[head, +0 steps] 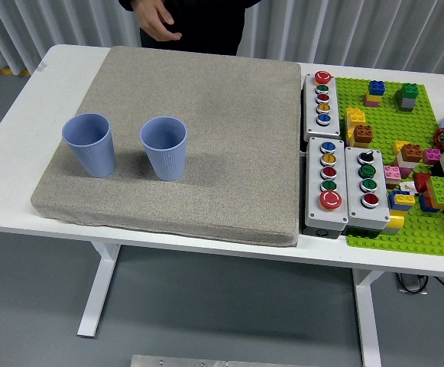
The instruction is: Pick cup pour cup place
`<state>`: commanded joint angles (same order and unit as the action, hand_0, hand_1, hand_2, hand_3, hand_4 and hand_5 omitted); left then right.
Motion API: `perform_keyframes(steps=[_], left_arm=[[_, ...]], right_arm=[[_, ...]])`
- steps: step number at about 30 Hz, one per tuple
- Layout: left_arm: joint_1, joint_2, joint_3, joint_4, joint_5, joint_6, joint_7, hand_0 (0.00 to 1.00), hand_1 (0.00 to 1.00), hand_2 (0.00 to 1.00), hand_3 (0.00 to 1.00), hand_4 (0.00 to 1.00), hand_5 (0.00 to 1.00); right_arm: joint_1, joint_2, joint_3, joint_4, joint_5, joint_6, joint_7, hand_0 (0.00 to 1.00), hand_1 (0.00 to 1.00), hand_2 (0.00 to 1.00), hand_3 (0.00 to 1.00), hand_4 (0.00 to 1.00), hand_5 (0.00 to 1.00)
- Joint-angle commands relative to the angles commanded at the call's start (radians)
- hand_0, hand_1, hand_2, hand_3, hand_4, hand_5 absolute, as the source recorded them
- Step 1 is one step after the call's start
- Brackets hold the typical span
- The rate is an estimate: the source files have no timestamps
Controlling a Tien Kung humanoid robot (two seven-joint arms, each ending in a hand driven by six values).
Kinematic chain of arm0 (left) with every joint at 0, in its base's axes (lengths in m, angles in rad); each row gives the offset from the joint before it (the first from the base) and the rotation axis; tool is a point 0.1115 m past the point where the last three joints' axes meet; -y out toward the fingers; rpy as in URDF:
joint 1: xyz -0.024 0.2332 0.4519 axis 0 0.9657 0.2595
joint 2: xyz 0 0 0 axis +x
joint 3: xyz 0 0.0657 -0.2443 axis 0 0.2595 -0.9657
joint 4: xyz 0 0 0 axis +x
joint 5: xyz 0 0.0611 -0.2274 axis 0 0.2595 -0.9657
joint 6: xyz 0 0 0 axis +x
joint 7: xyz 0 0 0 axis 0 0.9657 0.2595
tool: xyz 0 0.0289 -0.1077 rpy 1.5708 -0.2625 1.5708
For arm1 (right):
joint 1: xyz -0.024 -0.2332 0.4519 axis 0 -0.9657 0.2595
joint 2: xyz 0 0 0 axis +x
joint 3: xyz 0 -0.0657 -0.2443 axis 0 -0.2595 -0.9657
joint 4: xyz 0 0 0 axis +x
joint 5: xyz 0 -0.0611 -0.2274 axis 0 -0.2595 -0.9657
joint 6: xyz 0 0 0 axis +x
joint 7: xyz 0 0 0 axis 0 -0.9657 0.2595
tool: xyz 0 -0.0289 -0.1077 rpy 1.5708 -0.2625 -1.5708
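Two ribbed, pale-blue cups, left cup point(90, 144) and right cup point(164, 147), stand upright and apart on the grey mat point(229, 138); neither robot hand is in view.

1. the two cups, left cup point(89, 144) and right cup point(164, 147), are light blue with thin ribs.
2. the mat point(214, 130) is grey-brown.
3. the surface point(23, 99) is white.
4. the button boxes point(336, 183) are grey with red, green, blue, yellow buttons.
5. the brick plate point(428, 115) is bright green with mixed-colour bricks.

Ribbed plastic cups point(89, 144), coarse cloth mat point(222, 130)
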<state>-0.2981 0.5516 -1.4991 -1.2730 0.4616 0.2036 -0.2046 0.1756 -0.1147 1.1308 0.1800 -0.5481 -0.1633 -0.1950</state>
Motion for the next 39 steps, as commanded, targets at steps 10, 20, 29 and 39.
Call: perform_keyframes(steps=[10,20,29,39], left_arm=[[-0.004,-0.004,0.028,0.019,0.088,0.034,-0.023,0.659,0.654,0.709,0.703,0.72,0.725],[0.0,-0.004,0.045,0.036,-0.309,-0.153,-0.067,0.801,0.808,0.925,0.966,0.826,0.864],[0.006,-0.01,0.05,0.05,-0.275,-0.158,-0.063,0.802,0.808,0.924,0.965,0.859,0.839],[0.059,-0.036,0.039,0.015,-0.095,-0.123,-0.046,0.803,0.802,0.918,0.961,0.892,0.744]], right_arm=[[-0.001,0.0,0.0,0.0,0.0,0.0,0.0,0.72,0.683,0.725,0.692,0.312,0.298],[-0.006,0.002,0.001,0.0,-0.005,0.0,-0.001,0.72,0.683,0.725,0.692,0.314,0.298],[-0.008,0.002,-0.001,0.0,-0.003,-0.001,-0.001,0.72,0.683,0.725,0.692,0.314,0.298],[-0.009,0.004,0.002,0.0,-0.001,-0.002,0.001,0.72,0.683,0.726,0.693,0.314,0.3]])
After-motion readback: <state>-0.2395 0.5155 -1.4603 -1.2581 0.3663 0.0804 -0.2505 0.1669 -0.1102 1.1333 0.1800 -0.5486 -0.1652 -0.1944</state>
